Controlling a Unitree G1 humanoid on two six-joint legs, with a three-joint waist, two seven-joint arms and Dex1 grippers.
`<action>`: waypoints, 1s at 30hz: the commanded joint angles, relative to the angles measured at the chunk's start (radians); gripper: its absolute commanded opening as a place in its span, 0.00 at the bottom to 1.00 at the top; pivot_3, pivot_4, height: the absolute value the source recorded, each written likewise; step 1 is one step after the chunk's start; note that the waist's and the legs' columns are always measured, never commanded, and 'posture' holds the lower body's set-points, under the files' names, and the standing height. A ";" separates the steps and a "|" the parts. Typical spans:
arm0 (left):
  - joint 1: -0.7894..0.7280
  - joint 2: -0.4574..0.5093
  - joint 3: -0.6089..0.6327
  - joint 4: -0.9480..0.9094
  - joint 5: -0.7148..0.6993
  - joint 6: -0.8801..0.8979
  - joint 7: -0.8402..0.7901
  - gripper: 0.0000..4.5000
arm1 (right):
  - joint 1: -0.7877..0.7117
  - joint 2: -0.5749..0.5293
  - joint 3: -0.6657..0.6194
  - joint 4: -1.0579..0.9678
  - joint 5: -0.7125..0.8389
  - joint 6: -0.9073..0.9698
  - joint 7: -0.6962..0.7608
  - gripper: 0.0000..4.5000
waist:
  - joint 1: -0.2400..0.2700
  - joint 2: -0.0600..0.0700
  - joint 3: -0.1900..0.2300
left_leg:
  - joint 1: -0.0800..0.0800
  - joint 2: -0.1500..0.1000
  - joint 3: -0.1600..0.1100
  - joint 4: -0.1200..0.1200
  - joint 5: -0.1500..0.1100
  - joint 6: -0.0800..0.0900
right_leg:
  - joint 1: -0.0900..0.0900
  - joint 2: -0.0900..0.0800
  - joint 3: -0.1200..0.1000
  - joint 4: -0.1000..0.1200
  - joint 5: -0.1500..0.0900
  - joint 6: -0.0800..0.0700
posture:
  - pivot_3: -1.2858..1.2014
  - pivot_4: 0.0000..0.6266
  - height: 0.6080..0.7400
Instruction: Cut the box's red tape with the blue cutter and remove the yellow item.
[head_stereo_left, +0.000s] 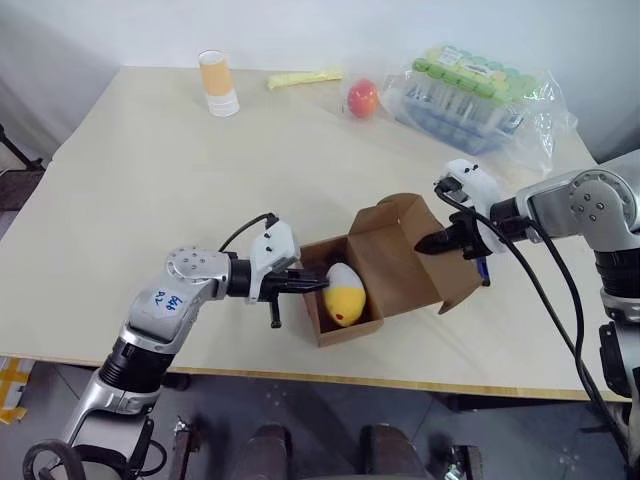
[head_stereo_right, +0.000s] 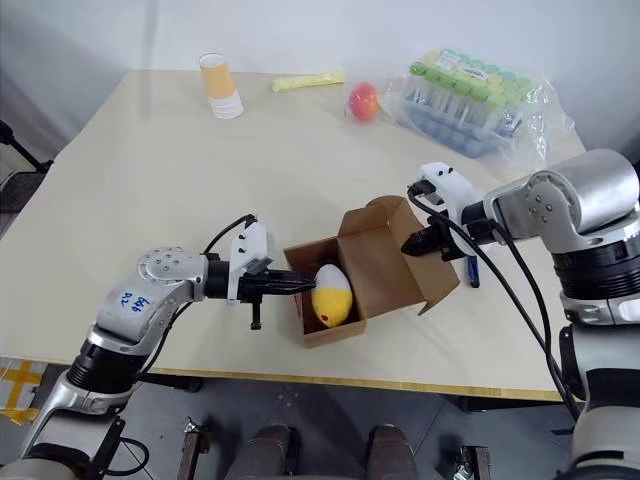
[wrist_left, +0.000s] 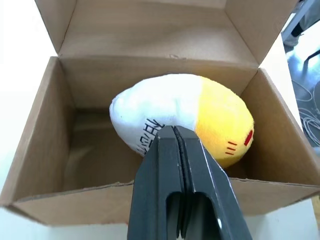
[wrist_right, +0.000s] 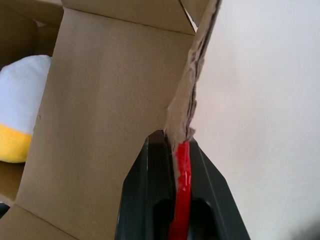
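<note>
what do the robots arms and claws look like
Both arms are silver-grey metal with round joint housings and white wrist modules. A black cable loops over each wrist; the right arm's runs long down its side. The left arm's upper link carries a white sticker with blue handwriting. The left claw and right claw each have two slim black tapered fingers.

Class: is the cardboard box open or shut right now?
Open: the box has its lid flap raised, held by the right pincer, and the yellow item shows inside.

Black printed characters on the yellow item (wrist_left: 150, 135) are partly hidden, unreadable.
</note>
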 joint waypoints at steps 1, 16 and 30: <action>0.016 0.017 0.021 -0.001 -0.008 0.046 0.026 0.00 | 0.036 0.037 -0.100 -0.067 -0.019 -0.016 -0.041 0.07 | 0.001 0.000 0.000 | 0.000 0.000 0.000 0.000 0.000 0.000 | 0.000 0.000 0.000 0.000 0.000 0.000 | 0.52 0.24 1.00; 0.008 0.219 0.196 0.065 -0.135 0.042 -0.144 0.80 | 0.459 -0.218 -0.422 -0.175 -0.084 -0.729 0.464 1.00 | 0.003 -0.001 0.001 | -0.002 0.000 0.002 -0.002 0.000 0.000 | -0.002 0.000 0.000 -0.001 0.000 0.000 | 0.52 0.24 1.00; 0.522 0.309 0.621 0.309 -0.055 -0.427 -0.116 1.00 | 0.742 0.033 -0.494 -0.547 0.052 -1.063 0.526 1.00 | -0.018 -0.002 0.003 | 0.001 0.002 0.005 -0.001 -0.001 0.000 | -0.001 0.000 0.000 0.000 0.000 0.000 | 0.52 0.24 1.00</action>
